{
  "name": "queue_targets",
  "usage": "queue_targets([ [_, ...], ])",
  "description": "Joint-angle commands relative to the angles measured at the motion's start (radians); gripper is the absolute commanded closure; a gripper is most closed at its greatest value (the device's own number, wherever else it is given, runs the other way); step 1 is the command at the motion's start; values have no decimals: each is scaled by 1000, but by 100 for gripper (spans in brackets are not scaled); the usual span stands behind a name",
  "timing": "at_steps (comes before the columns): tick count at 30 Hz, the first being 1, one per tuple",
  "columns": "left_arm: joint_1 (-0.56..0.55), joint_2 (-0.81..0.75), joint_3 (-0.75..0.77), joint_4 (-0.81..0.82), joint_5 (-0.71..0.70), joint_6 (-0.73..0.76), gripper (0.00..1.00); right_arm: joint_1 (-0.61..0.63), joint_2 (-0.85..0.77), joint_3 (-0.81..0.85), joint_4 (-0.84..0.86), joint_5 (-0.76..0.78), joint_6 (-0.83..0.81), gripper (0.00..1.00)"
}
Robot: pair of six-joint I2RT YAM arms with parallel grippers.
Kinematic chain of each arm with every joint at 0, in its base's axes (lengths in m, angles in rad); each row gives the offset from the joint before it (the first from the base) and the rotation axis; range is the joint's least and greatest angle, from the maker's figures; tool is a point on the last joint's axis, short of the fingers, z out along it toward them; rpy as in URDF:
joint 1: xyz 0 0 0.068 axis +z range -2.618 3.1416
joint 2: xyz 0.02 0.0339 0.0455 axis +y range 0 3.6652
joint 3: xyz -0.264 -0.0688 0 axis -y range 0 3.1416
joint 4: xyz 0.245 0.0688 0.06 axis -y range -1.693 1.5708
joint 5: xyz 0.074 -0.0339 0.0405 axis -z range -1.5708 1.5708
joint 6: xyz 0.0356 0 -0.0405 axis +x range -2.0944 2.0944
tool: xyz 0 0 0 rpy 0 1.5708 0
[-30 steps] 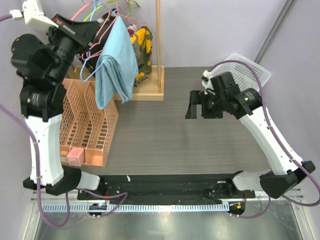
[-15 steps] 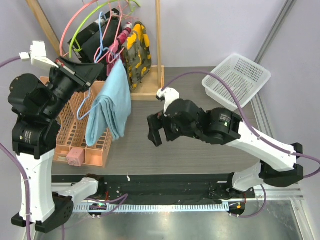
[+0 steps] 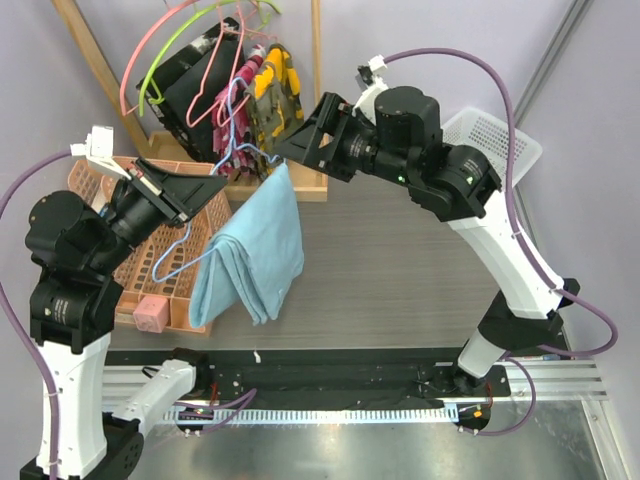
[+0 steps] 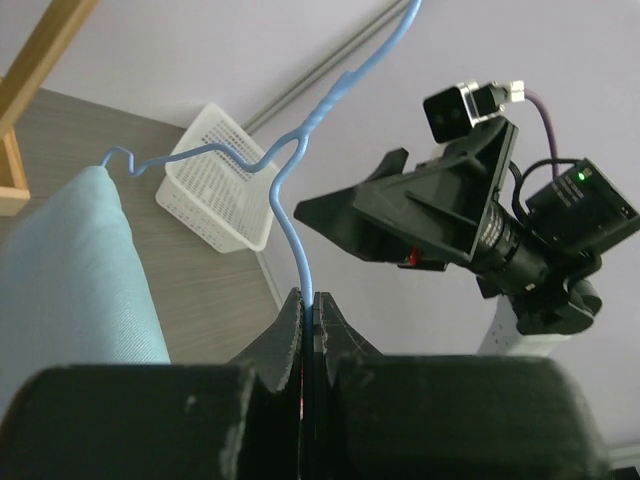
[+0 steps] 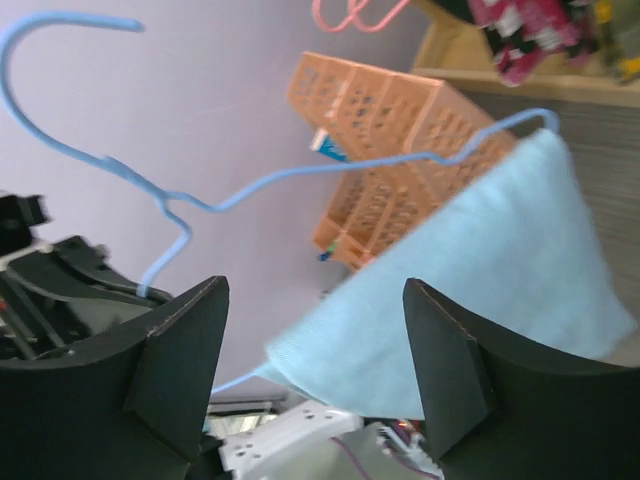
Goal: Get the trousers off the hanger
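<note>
My left gripper (image 4: 311, 306) is clamped tight on the hanger (image 4: 304, 270), on the left shoulder wire, out past the fork under the twist. From the left wrist camera the pads look pressed flat together with only the wire between them. I take that grip as the anchor: it keeps the hook up and the frame tilted, so the cloth has a downhill end to slide off.

The trousers are draped over the hanger's bar, folded. They hang in the air just right of the orange basket (image 3: 138, 265), with the lower corner dropping toward the table in front of it. They are not off yet.

My right gripper (image 3: 287, 146) sits further right of the basket and behind it, at the raised top corner of the cloth. Its jaws are spread wide and hold nothing. In the right wrist view the trousers and the bar's end show in the gap between the two fingers, which tells me the claw is lined up to bite there. Whether a pad already touches the cloth, I cannot tell.

Next, I judge, is closing on that corner and drawing it away from the basket, off the bar's free end. The cloth is soft and doubled, so it could snag on the wire's bend.
</note>
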Motion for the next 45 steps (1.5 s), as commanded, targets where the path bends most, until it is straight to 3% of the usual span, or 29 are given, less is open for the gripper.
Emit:
queue_targets([
  [1, 2, -53, -6, 222, 61, -54, 100, 18, 15, -37, 208, -169, 99, 28],
  [4, 2, -58, -15, 225, 71, -62, 100, 39, -8, -116, 314, -177, 111, 36],
  [13, 2, -41, -17, 236, 97, -70, 100, 115, -5, -173, 403, -125, 120, 38],
  [17, 2, -52, -38, 232, 104, -67, 100, 128, -6, -183, 440, -102, 126, 45],
  [26, 2, -50, -52, 271, 126, -116, 100, 128, -20, -267, 521, -111, 158, 42],
  [33, 2, -53, -64, 284, 156, -114, 100, 128, 12, -236, 554, -87, 163, 48],
  [36, 2, -53, -72, 284, 160, -108, 100, 130, 36, -229, 587, -114, 187, 59],
  [37, 2, -52, -72, 284, 161, -105, 100, 131, 46, -229, 606, -126, 192, 73],
  [39, 2, -52, -61, 270, 161, -91, 100, 133, 46, -226, 609, -127, 194, 86],
  [40, 2, -49, -56, 267, 173, -88, 100, 135, 43, -238, 607, -125, 194, 98],
  [43, 2, -35, -55, 262, 221, -103, 96, 135, 15, -272, 618, -119, 192, 99],
  [44, 2, -29, -59, 268, 239, -116, 82, 133, 4, -276, 618, -125, 191, 99],
  [45, 2, -23, -73, 290, 251, -131, 75, 135, 0, -279, 623, -131, 185, 99],
])
